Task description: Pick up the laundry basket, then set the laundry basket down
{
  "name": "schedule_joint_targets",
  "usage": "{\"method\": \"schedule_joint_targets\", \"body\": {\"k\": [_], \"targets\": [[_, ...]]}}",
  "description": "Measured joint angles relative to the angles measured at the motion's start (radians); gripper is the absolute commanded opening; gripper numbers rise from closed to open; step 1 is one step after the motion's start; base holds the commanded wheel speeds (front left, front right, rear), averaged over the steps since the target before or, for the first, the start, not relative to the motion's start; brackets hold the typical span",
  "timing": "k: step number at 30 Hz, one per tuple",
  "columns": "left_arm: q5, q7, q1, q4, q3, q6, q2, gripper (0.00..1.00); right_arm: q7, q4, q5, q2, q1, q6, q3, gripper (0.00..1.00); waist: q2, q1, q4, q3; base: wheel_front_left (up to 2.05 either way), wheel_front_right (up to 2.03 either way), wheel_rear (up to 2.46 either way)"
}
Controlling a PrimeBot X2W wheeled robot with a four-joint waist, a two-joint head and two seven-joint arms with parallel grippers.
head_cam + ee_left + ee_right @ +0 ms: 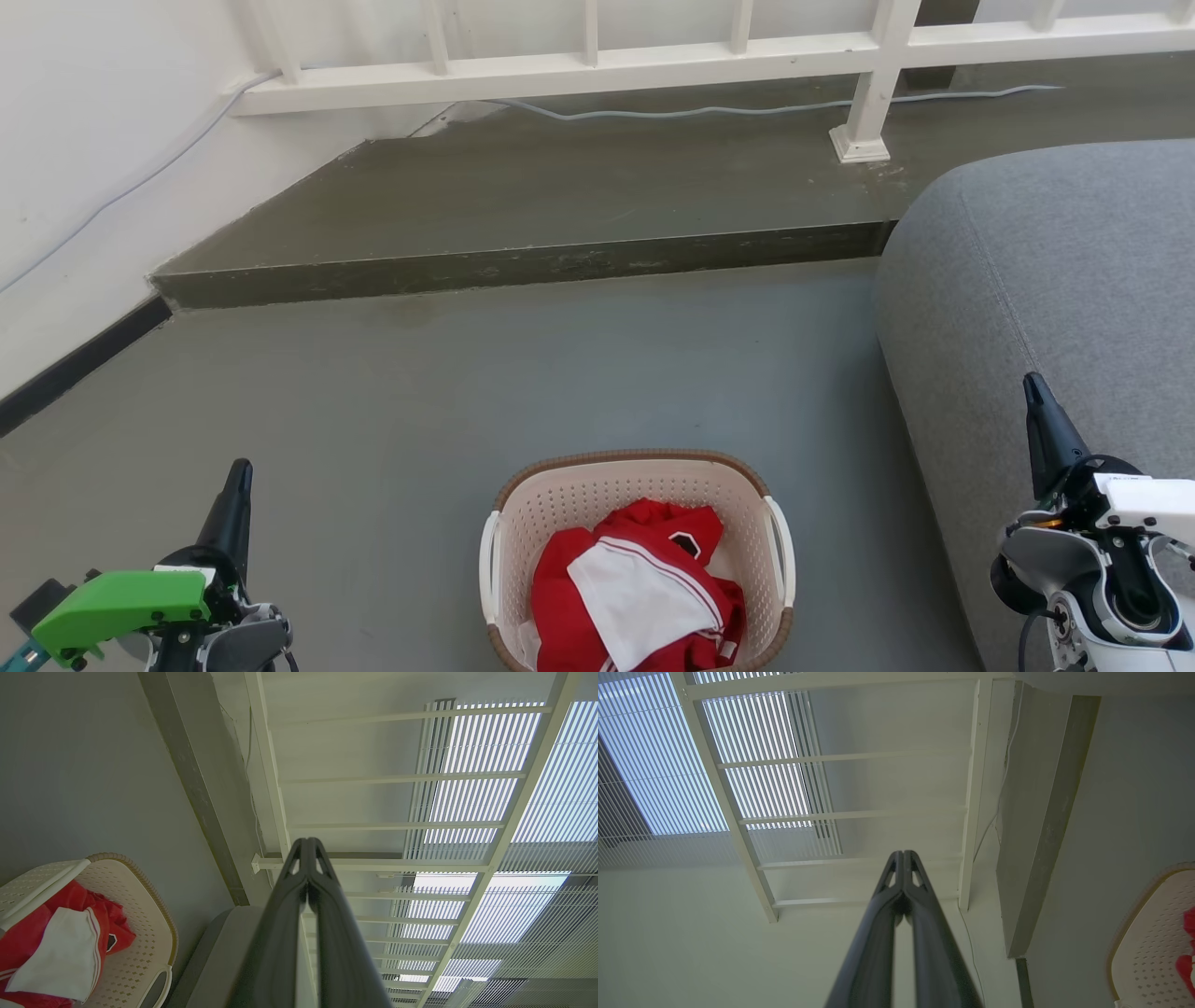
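Note:
The laundry basket (635, 490) stands on the grey floor at the bottom centre, cream with perforated walls, a brown woven rim and white side handles. Red and white clothes (644, 588) lie inside it. My left gripper (241, 467) is at the lower left, well left of the basket, shut with nothing held. My right gripper (1032, 381) is at the lower right in front of the sofa, also shut and empty. The left wrist view shows the basket (140, 933) at its lower left and the left gripper (307, 841) with tips together. In the right wrist view the right gripper (903, 853) is shut and the basket (1148, 942) sits at the lower right.
A grey sofa (1055, 271) fills the right side, close to the basket. A raised concrete step (523, 266) crosses the floor ahead, with a white railing (868, 93) and a cable (747, 110) on it. A white wall (84, 159) runs along the left.

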State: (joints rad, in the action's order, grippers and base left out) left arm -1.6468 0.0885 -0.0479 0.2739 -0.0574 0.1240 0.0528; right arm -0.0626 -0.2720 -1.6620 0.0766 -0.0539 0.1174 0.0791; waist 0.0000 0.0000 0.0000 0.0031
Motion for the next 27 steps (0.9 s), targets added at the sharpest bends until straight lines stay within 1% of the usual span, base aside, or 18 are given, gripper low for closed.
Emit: {"method": "schedule_joint_targets", "body": {"k": [27], "targets": [[0.000,0.000,0.000,0.000,-0.001,0.000,-0.001,0.00,-0.001,0.000,0.000,-0.003,0.000,0.000,0.002,0.00,0.0000,0.0000,0.000,0.000,0.00,0.00,0.00]]}}
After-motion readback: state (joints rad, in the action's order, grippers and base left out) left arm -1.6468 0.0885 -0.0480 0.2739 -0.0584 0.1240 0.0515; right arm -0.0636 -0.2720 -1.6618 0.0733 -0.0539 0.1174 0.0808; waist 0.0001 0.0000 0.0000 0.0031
